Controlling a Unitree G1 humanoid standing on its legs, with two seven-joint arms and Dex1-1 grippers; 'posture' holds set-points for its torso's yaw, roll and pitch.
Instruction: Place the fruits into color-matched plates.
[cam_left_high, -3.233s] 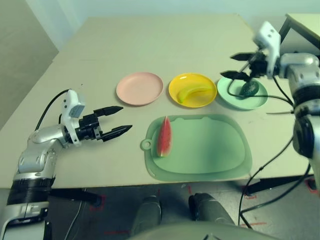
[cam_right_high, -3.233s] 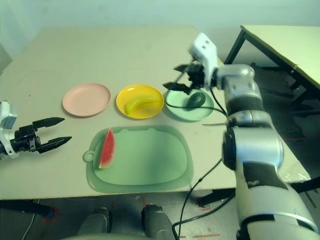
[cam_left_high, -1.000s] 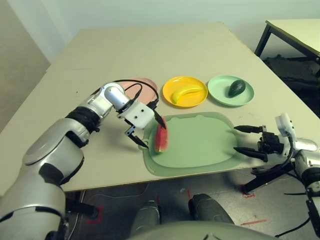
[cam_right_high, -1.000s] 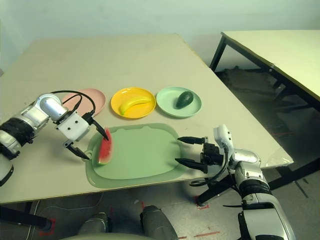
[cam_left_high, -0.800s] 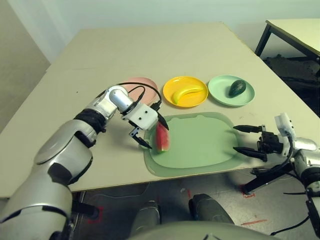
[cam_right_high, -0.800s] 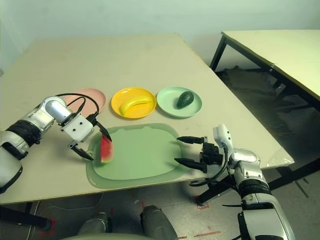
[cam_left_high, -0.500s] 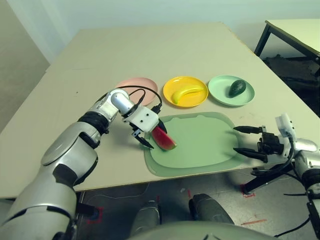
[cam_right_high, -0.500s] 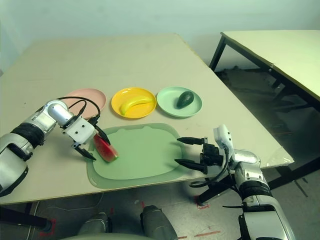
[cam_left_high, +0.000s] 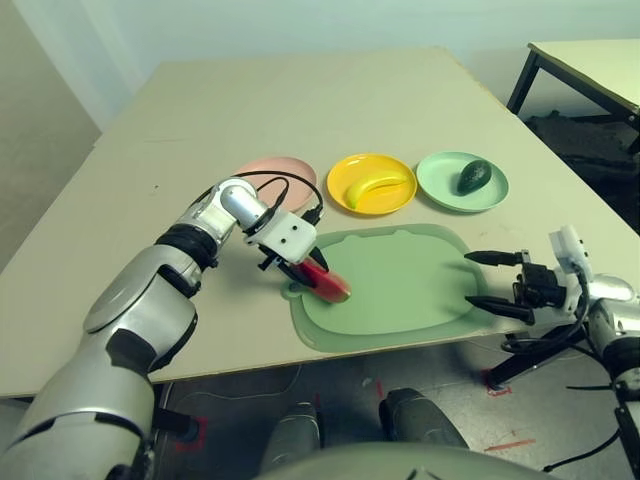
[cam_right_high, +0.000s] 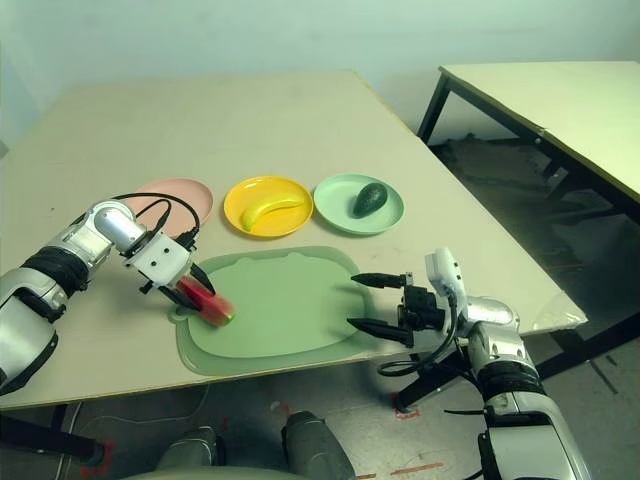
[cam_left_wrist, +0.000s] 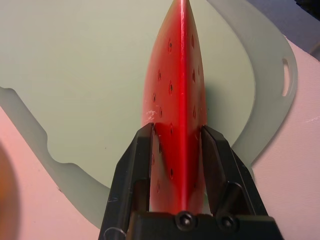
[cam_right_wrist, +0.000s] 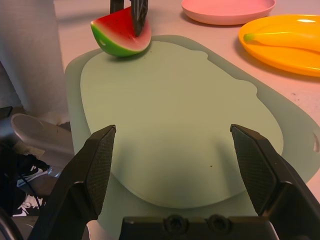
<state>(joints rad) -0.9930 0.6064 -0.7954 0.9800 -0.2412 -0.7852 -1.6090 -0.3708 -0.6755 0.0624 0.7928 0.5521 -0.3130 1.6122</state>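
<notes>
My left gripper (cam_left_high: 303, 270) is shut on the red watermelon wedge (cam_left_high: 328, 285), holding it tilted over the left edge of the green mat (cam_left_high: 400, 285). In the left wrist view its two fingers (cam_left_wrist: 137, 165) press the wedge's red faces (cam_left_wrist: 175, 95). The pale pink plate (cam_left_high: 275, 168) lies bare just beyond that arm. The banana (cam_left_high: 375, 187) lies in the yellow plate (cam_left_high: 400, 204). The avocado (cam_left_high: 472, 176) lies in the mint green plate (cam_left_high: 435, 186). My right gripper (cam_left_high: 470, 278) stands open at the mat's right edge, holding nothing.
The three plates form a row behind the mat, with bare table beyond them. A black cable loops off my left wrist over the pink plate. A second table (cam_right_high: 560, 90) stands to the right, past the table's edge.
My left gripper has gone from open to the left of the wedge to shut on it, and the wedge has turned, its near end swinging to the right. The right arm has come down from by the mint green plate to the mat's right edge.
</notes>
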